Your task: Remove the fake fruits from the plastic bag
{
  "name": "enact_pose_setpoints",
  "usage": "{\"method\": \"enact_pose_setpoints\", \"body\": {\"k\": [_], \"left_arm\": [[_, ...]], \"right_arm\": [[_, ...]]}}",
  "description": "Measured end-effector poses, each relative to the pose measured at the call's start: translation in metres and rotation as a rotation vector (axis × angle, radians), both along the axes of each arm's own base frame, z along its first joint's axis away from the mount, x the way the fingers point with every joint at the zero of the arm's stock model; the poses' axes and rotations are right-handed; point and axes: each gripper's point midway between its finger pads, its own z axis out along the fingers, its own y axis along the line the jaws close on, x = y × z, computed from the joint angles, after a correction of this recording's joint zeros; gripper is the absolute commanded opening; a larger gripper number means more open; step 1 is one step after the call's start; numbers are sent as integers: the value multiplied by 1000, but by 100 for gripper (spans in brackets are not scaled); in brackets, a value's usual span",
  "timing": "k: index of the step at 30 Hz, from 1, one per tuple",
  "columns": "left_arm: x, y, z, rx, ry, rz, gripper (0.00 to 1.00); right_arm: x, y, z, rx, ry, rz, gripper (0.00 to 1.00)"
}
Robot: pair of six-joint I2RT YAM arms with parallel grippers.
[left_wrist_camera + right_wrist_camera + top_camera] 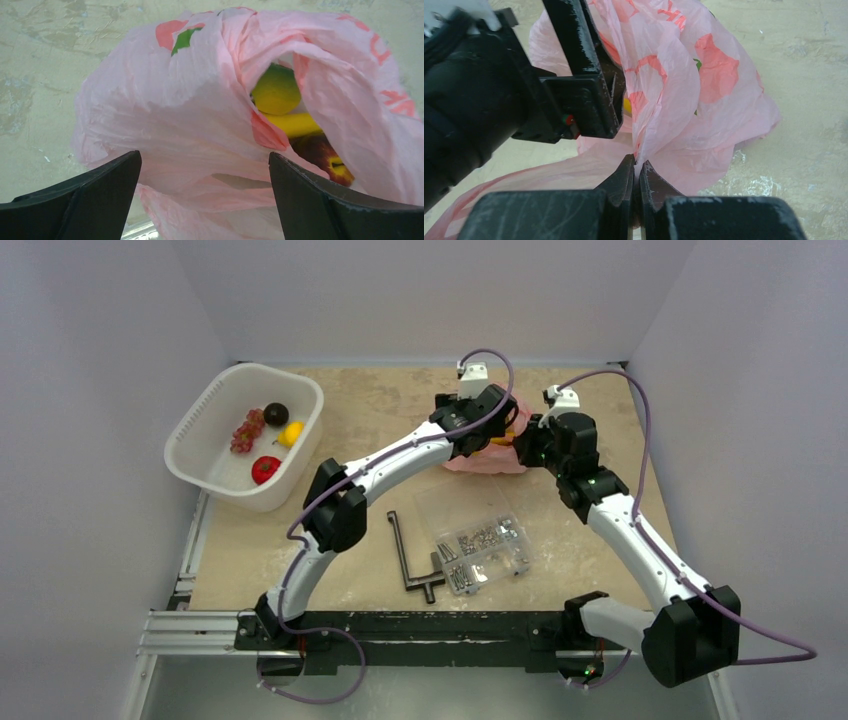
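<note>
The pink plastic bag [487,457] lies at the table's far middle. My right gripper [637,165] is shut on a fold of the bag [684,85] and holds its mouth up. My left gripper [205,162] is open and empty, its jaws wide apart just above the bag [165,110], beside the mouth. Inside the mouth I see a green-yellow lime [276,91], a yellow banana [295,125] and a red and yellow apple [325,157]. Several fruits lie in the white basket [205,420]: a grape bunch [246,430], a dark purple piece [276,414], a lemon [291,433], a red piece [265,469].
A clear compartment box [480,530] with screws stands in front of the bag. A black T-handle tool [412,558] lies left of it. The left gripper's body [499,85] is close against the bag in the right wrist view.
</note>
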Motion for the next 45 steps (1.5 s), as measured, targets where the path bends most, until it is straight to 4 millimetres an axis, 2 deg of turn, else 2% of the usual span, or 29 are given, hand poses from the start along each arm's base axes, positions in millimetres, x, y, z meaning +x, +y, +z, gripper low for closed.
{"method": "enact_pose_setpoints", "body": {"k": [2,4,6,7,10,11,12,16,18,22,26,28,31,33,36,38,40,42,45], "left_arm": [[4,4,-10,13,14,14,97],[10,12,-18,33,26,22,77],[22,24,-22,58,32,17,50],[30,31,-24,70,31,13,41],[54,56,-24,110,32,-7,16],[63,70,-22,137,36,-10,5],[71,79,-21,148,37,-10,0],[104,121,-5,199,23,-24,0],[113,135,-2,215,23,-35,0],[121,155,0,256,37,-91,0],[107,149,14,200,37,-199,0],[96,141,30,139,24,-257,11],[79,128,61,35,-7,-323,25],[66,123,77,-38,-16,-344,40],[36,119,89,-176,9,-349,61],[18,118,88,-251,32,-348,64],[-2,117,81,-309,63,-347,65],[-20,113,73,-358,82,-352,65],[-49,96,59,-412,113,-396,65]], "right_arm": [[0,0,0,1,0,2,0],[-2,0,-2,-1,3,1,0],[-4,-2,-7,-5,10,-2,0],[-4,-3,-10,-11,14,-9,0],[-3,-9,-17,-26,15,-39,0],[-1,-11,-17,-27,11,-48,0],[2,-14,-18,-28,8,-61,0],[21,-23,-25,-34,28,-101,0],[34,-26,-27,-39,40,-116,0],[64,-28,-9,-69,2,-113,0],[88,-24,24,-106,-80,-77,0],[93,-22,34,-122,-105,-60,0],[91,-20,34,-136,-103,-32,2],[87,-19,27,-140,-75,-23,8],[71,-21,12,-142,-21,-16,27],[56,-23,4,-135,14,-14,43],[41,-26,-2,-130,45,-18,64],[27,-30,-5,-125,70,-37,80],[15,-34,-7,-106,97,-62,93]]}}
